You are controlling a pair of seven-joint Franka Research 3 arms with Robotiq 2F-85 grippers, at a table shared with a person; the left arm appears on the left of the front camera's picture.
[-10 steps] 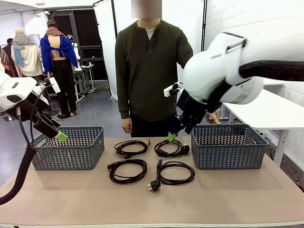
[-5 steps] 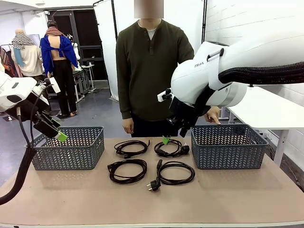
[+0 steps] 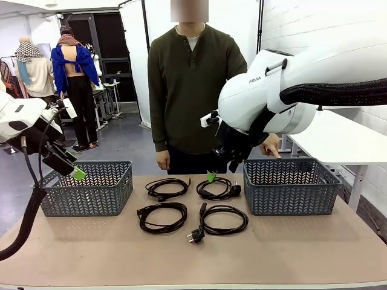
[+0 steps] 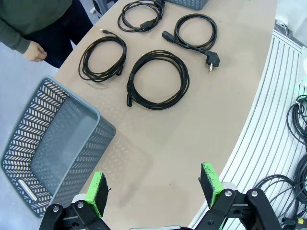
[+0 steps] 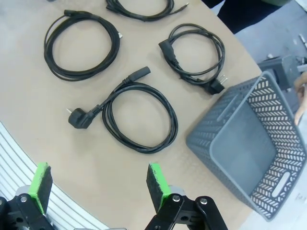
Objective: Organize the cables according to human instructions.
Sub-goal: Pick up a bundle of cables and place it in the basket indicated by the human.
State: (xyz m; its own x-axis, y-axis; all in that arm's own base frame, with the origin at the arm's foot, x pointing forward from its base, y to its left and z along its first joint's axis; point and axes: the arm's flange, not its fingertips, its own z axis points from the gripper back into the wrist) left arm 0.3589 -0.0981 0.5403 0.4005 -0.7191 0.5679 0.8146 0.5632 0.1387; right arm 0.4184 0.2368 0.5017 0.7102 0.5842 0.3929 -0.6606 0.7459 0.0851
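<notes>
In the front view, "FRAN" reads on the right arm. Four cables lie coiled flat on the table between two baskets. The right gripper hangs above the table, short of the near right coil, and the left gripper is beside the left basket. In the left wrist view the fingers are spread and empty, with the cables well ahead. In the right wrist view the fingers are apart, holding nothing. The nearest cable lies just ahead, its plug pointing to picture left.

"FRAN" lettering, on white right arm
</notes>
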